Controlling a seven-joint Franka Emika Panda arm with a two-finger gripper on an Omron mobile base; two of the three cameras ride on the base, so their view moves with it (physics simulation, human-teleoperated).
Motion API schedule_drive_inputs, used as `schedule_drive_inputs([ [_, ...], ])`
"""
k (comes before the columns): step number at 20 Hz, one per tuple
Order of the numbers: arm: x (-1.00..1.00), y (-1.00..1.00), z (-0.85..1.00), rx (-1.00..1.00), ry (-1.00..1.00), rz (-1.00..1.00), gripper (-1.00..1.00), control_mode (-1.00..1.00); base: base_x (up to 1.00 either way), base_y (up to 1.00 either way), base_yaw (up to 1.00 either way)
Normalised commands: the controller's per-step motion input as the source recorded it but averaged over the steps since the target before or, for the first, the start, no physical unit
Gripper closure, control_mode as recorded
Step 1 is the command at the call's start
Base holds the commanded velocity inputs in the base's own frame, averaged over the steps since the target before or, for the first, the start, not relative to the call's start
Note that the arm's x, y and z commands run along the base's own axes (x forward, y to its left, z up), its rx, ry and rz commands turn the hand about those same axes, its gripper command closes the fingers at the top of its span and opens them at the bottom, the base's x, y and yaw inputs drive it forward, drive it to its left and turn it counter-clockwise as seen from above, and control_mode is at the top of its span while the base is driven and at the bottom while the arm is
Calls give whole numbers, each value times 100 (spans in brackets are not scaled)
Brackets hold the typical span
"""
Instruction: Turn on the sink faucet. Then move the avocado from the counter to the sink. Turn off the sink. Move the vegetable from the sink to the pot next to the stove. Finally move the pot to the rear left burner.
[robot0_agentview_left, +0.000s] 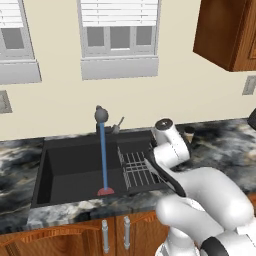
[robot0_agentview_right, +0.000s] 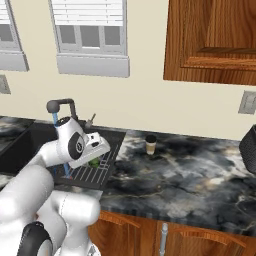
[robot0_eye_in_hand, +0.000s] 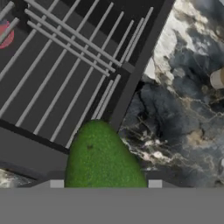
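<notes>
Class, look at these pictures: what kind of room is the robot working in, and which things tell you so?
Most likely a kitchen: a black sink with its tap running sits in a marbled stone counter, with wooden cupboards above.

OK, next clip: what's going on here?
The faucet is on, with a blue stream of water falling into the black sink. The white arm has the avocado between the fingers of its pincer, over the sink's right rim by the drying rack, so it looks to be carrying it from the counter to the basin. A small cup stands on the counter to the right. Turning off the water and the pot steps seem yet to come.
</notes>
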Motion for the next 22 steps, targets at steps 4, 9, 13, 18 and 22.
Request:
schedule_drive_inputs([
  [4,0,100,13,0,0,0,100,-100,0,0,0],
  [9,8,97,3,0,0,0,100,-100,0,0,0],
  [13,18,89,0,-1,0,0,100,-100,0,0,0],
  [18,25,71,0,0,0,-2,100,-100,0,0,0],
  [22,6,37,0,0,0,0,100,-100,0,0,0],
])
